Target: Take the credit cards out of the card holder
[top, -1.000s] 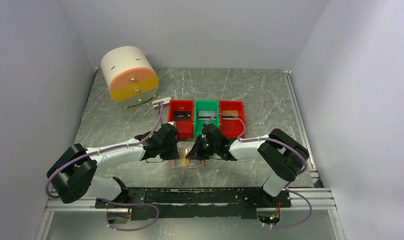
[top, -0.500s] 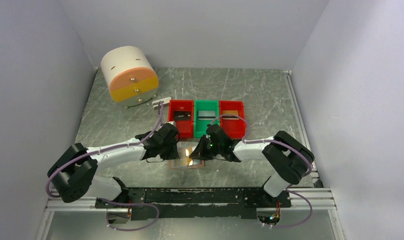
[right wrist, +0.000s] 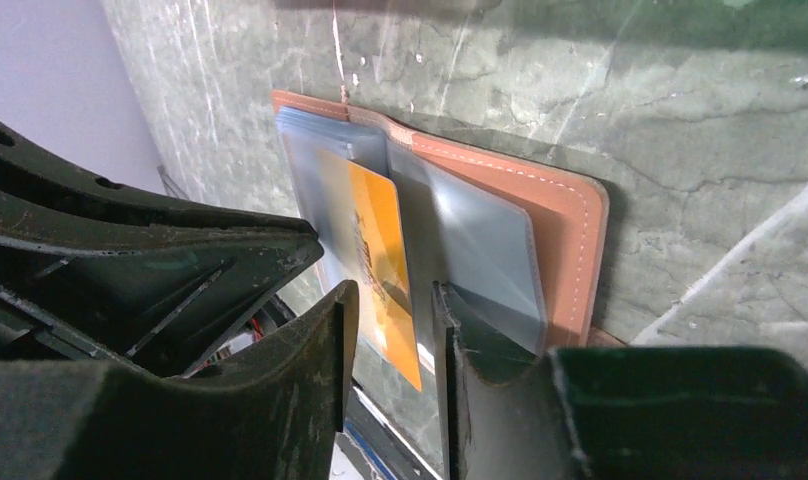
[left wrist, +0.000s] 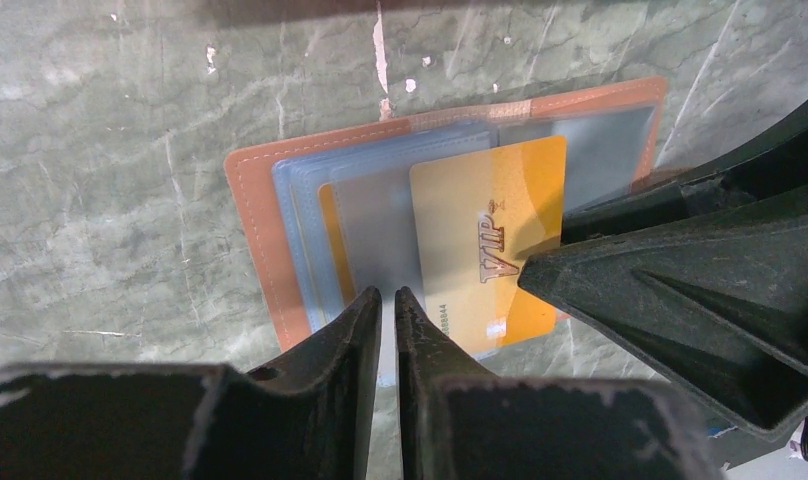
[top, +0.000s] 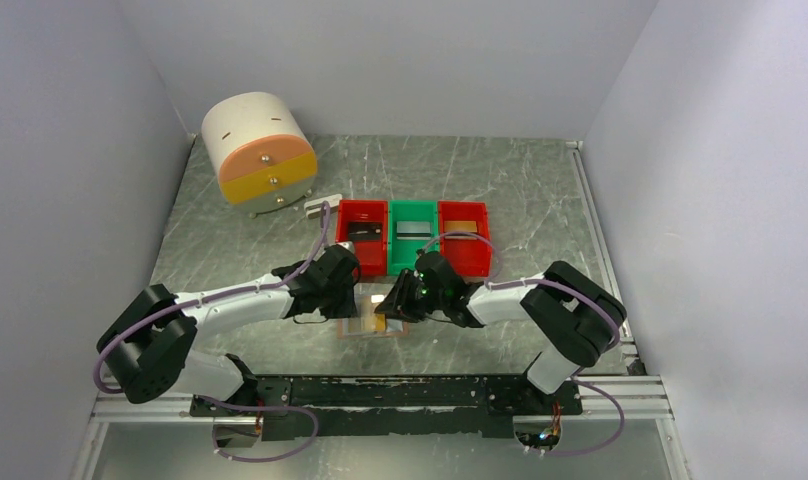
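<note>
The card holder [top: 365, 328] lies open at 6 o'clock from the bins [top: 413, 204], close to the table's near edge. In the left wrist view the yellow card [left wrist: 490, 240] has its long axis from 12 to 6. The left gripper [left wrist: 388, 293] is closed together. The right gripper [right wrist: 392, 295] stands narrowly apart around the card's corner.

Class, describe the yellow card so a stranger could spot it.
Seen from above, start at the red and green bins. Just below them lies the open tan card holder. Its yellow-orange card, marked VIP, sticks out of pale blue pockets.
</note>
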Tool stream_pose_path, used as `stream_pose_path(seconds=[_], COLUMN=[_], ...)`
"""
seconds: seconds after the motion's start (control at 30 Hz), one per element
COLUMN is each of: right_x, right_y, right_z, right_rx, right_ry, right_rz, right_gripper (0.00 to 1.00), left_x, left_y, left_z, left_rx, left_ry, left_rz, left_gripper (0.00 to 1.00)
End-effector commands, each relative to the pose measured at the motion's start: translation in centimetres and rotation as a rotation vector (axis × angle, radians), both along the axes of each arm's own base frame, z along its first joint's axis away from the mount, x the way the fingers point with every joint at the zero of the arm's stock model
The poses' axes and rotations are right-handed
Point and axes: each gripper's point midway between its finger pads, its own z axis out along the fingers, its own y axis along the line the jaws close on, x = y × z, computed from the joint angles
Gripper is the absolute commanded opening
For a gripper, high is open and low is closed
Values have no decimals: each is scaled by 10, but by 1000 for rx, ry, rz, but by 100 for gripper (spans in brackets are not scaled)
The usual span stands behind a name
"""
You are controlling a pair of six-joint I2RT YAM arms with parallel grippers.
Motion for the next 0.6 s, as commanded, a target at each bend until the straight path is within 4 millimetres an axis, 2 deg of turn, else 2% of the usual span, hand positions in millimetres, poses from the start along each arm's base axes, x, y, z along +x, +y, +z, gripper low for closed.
stream_pose_path(seconds=[0.0,0.1,0.57], right_x=[0,-5,-4], right_y=[-1,0,7], right_z=[-3,-3,-9], right_rx=[48,83,89], right_ry=[-32,-30,-42], right_rz=[1,9,58], right_gripper=[38,39,26], left_x=[-5,-4,-4], left_y=[20,18,18], left_z=[-12,-12,-12], left_rx=[101,96,97], left_ry=[17,19,16], left_rz=[-3,-7,-10], left_gripper=[19,19,18])
